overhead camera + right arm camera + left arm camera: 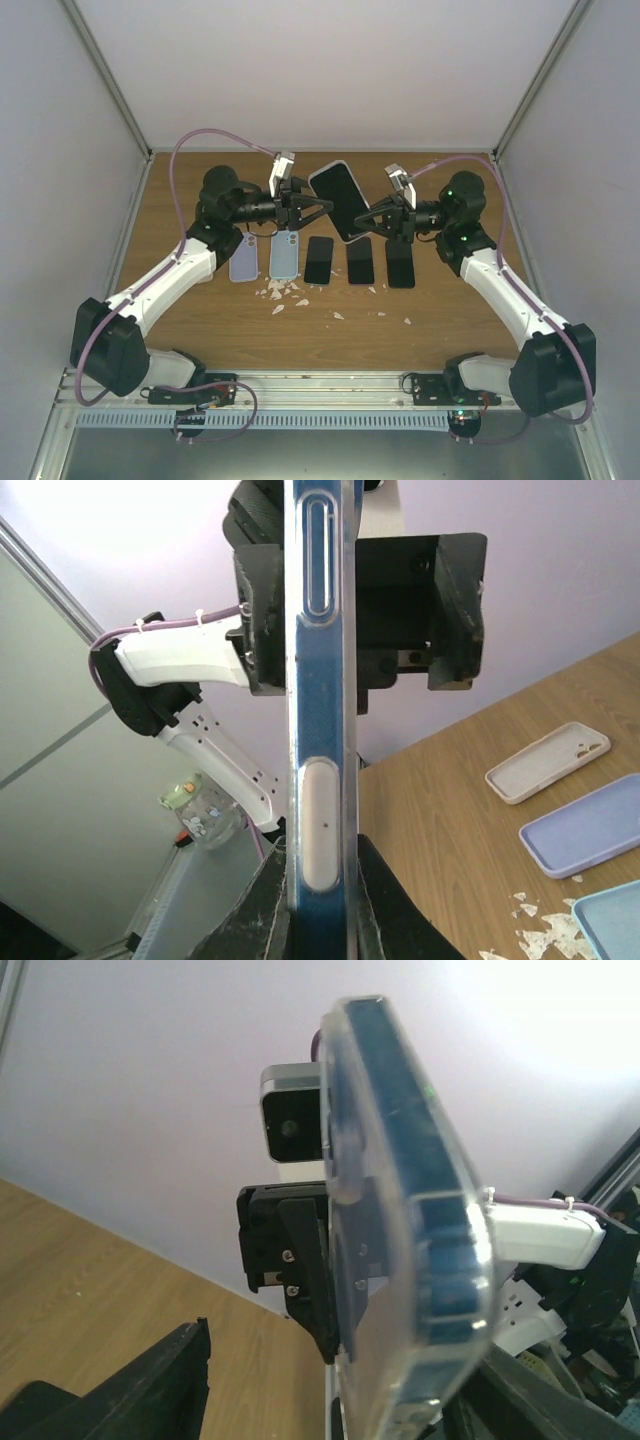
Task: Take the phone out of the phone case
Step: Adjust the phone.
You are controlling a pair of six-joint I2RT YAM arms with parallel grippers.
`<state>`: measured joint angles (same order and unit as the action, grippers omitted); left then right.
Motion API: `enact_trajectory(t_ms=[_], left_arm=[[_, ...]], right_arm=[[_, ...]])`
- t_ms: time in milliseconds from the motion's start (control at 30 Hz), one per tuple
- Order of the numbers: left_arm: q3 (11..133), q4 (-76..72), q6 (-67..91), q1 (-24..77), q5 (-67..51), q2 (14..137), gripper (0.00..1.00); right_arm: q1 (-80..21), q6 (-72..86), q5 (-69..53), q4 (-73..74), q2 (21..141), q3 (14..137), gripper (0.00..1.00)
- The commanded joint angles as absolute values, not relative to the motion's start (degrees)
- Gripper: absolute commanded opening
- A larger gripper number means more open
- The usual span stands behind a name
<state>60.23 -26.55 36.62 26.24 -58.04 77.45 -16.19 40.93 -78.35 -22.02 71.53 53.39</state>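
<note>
Close against both wrist cameras, the phone (322, 730) sits in its clear case (350, 1170), raised above the table (200, 320) between the arms. The left pincer (318, 214) is spread loosely around its left edge, not clamping. The right pincer (322, 865) is clenched on its right edge. Below lie a lavender case (243, 256), a light blue case (284, 255), three black phones (359, 260) and white scraps (285, 292).

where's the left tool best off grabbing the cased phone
The free end of the cased phone, across its flat faces, coming from the left: the right tool clamps the other end, and the left tool straddles this thin slab.
</note>
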Motion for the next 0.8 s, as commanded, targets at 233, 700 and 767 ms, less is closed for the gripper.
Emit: enact_trajectory(t_ms=[233,700,767], left_arm=[[61.86,-33.4,40.79,28.25,-56.54,79.76,0.49],[64.92,-24.07,31.66,27.44,-65.07,80.09,0.0],[66.51,-18.95,25.85,27.63,-68.17,80.44,0.0]], right_arm=[[-17.58,39.87,-77.98,-24.39,71.36,54.62,0.0],[-18.06,11.83,-76.15,9.54,73.96,63.59,0.38],[-17.24,6.33,-76.51,18.29,75.08,66.97,0.51]])
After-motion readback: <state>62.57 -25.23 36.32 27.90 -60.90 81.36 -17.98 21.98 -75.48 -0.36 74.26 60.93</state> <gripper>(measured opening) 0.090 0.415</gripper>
